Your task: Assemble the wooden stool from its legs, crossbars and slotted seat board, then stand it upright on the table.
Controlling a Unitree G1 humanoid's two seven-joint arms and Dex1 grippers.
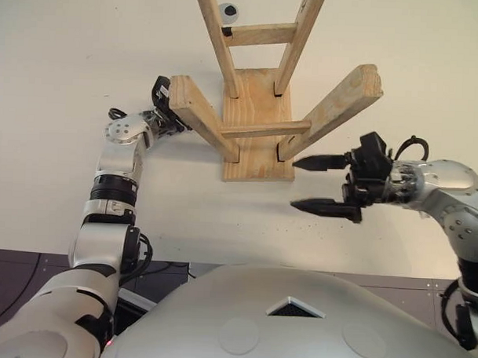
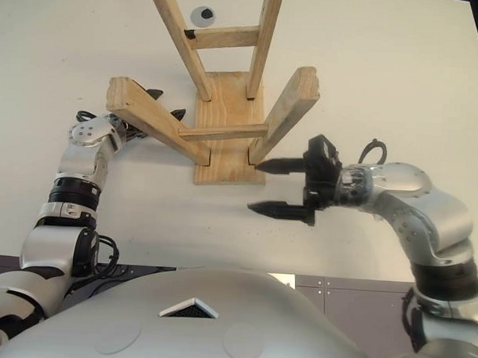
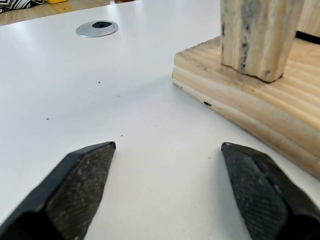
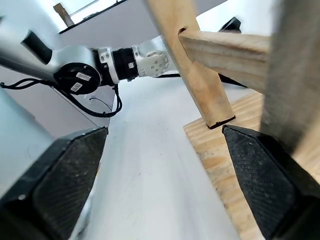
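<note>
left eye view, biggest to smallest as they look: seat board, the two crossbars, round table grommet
1. seat board
2. near crossbar and far crossbar: about alike, so tied
3. grommet, partly behind a leg

Two silver-grey arms, the left arm (image 1: 111,192) and right arm (image 2: 426,211), are built of rounded segments with black bands at the joints. Black cables (image 1: 144,254) loop alongside. A round joint cap (image 1: 121,130) shows small screws. The left end effector (image 3: 168,146) and right end effector (image 1: 295,182) are black, with pointed, cross-hatched fingers (image 4: 260,175).
</note>
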